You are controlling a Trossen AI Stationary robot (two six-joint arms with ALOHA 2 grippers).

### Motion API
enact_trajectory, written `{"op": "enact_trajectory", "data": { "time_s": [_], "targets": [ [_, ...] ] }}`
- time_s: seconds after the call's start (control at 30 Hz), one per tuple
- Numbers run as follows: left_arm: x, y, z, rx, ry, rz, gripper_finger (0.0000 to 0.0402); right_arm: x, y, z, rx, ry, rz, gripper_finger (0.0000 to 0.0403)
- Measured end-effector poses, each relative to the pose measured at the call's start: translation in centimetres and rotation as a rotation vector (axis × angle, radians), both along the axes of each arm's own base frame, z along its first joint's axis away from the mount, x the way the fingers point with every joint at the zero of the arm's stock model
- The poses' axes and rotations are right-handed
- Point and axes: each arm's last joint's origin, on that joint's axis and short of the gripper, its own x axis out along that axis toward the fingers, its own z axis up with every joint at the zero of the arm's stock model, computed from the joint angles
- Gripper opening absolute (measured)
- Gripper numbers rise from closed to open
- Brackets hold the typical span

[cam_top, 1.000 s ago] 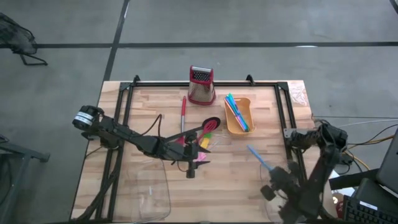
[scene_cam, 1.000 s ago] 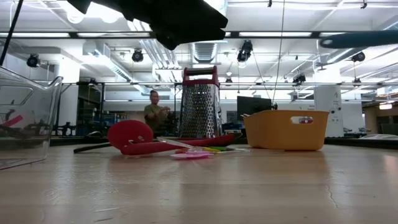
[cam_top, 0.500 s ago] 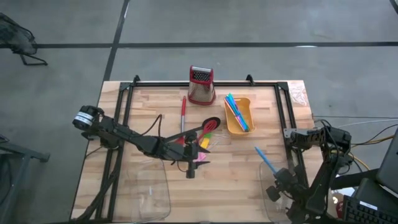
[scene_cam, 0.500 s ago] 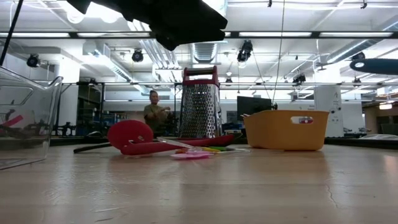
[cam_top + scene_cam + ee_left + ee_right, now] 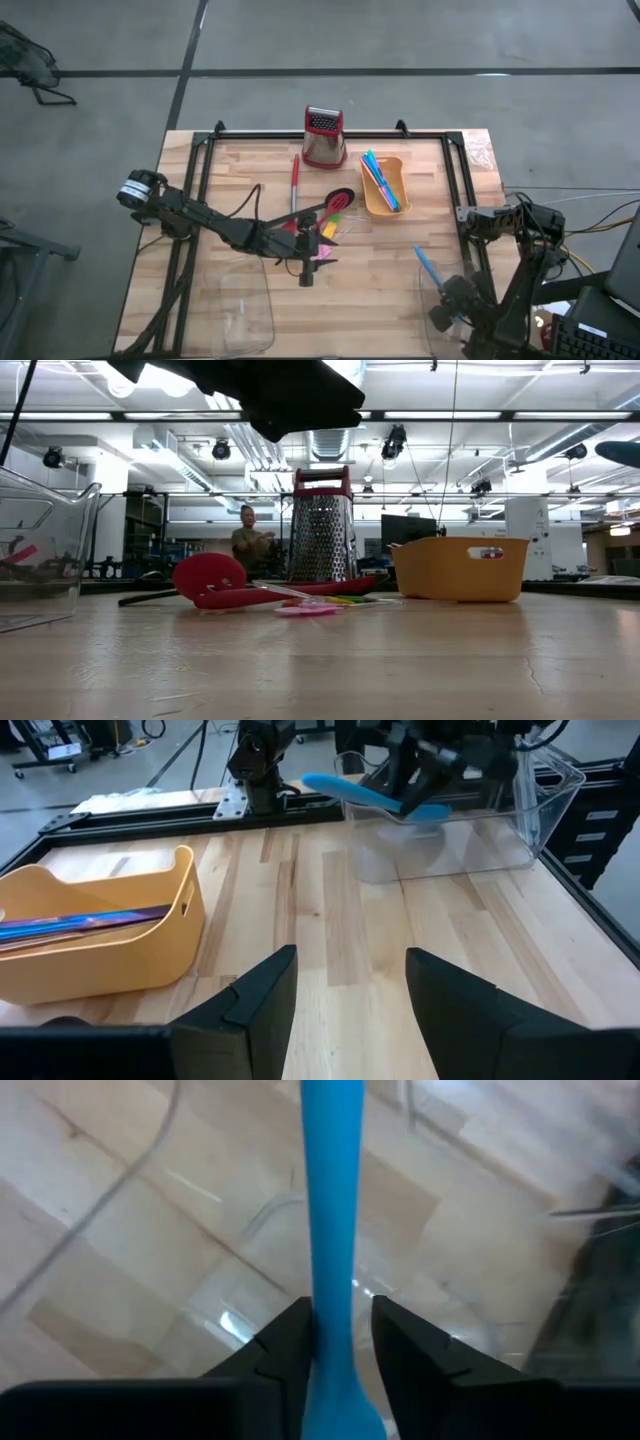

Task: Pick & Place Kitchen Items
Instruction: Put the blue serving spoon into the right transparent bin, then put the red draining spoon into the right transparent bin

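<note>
My right gripper [image 5: 452, 296] is opening around a blue plastic spatula [image 5: 428, 264] over the clear tray [image 5: 455, 325] at the near right. The spatula also shows in the left wrist view [image 5: 372, 798]. My left gripper [image 5: 305, 272] is open and empty above the table's middle, near small pink and yellow pieces [image 5: 326, 240]. Red spatulas [image 5: 336, 204] lie flat on the table. A red-handled stick [image 5: 295, 180] lies beside them. My right gripper is letting go of the blue spatula's handle [image 5: 330, 1295] between its two fingers [image 5: 288, 1348]. The handle runs on ahead of the fingers, toward the table's far left. The spatula is lifted clear, above the clear tray's far rim.
A metal grater with a red top [image 5: 323, 138] stands at the far middle. A yellow basket [image 5: 392, 172] holds coloured sticks. A second clear tray [image 5: 245, 305] stands at the near left, and shows in the low view [image 5: 40, 550]. A person [image 5: 250, 540] stands far behind.
My right gripper has carried the blue spatula toward the table's near right corner, over the clear tray. The spatula has come lower, and the fingers are opening to let it go.
</note>
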Motion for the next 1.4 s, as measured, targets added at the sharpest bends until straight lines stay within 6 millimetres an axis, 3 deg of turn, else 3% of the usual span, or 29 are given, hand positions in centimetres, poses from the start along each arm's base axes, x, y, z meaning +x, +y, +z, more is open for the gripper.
{"op": "enact_trajectory", "data": {
  "time_s": [0.27, 0.57, 0.8, 0.93, 1.03, 1.4],
  "targets": [
    [0.0, 0.0, -0.1, -0.009, 0.011, 0.005, 0.0194, 0.2, 0.3, 3.8, -0.093, 0.001, 0.017, 0.0178],
    [0.0, 0.0, -0.1, -0.019, 0.011, 0.008, 0.0193, 2.0, 0.0, 4.5, -0.171, -0.171, 0.131, 0.0207],
    [-0.6, 0.4, -1.0, 0.038, 0.125, 0.088, 0.0193, 4.3, -0.6, 5.1, -0.248, -0.203, 0.209, 0.0201],
    [-1.8, 1.5, -1.8, 0.129, 0.227, 0.350, 0.0192, 5.5, -0.7, 5.9, -0.298, -0.211, 0.272, 0.0192],
    [-1.9, 2.7, -1.8, 0.131, 0.176, 0.586, 0.0192, 6.3, -0.9, 6.3, -0.322, -0.219, 0.294, 0.0185],
    [-1.9, 6.5, -3.7, -0.025, 0.290, 0.581, 0.0193, 7.5, -0.6, 6.1, -0.285, -0.222, 0.325, 0.0160]
  ]
}}
